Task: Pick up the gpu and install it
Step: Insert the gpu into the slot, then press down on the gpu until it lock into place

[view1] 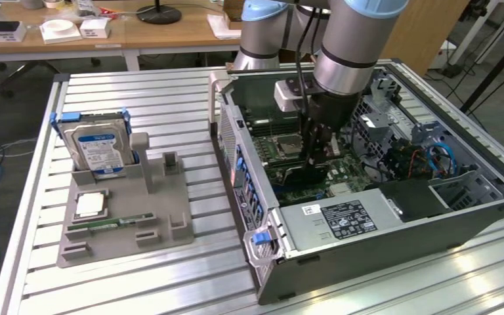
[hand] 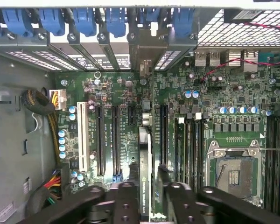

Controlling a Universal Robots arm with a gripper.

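Pincer (hand: 149, 196) and card are both down inside the open computer case (view1: 462, 216), directly above the motherboard (hand: 214, 93). The two fingers (hand: 126, 200) are still closing around the gpu (hand: 144, 158), which the wrist view shows edge-on as a slim dark strip running away from the fingers toward the rear slot brackets (hand: 144, 51) of the case. In the exterior view the gpu (view1: 309, 172) appears as a dark slab just under the arm, low over the motherboard.

The main risk, as I judge it, is misalignment. The card's lower edge sits close to the long black expansion slots (hand: 115, 140), and if it is offset or tilted relative to its slot, downward force would land on the slot wall or on nearby capacitors (hand: 63, 140) instead of seating the contacts. The card's metal end could also catch on the rear slot brackets. A thin card held only by its top edge could twist in the grip.

Several things cannot be read. The card hides its own slot, so whether the contacts have entered it is unclear. The fingers are cut off by the frame edge. In the exterior view the arm covers part of the motherboard around the card. A hard drive (view1: 94, 147) stands in a grey holder (view1: 147, 223) on the desk (view1: 147, 98), well apart from the case.
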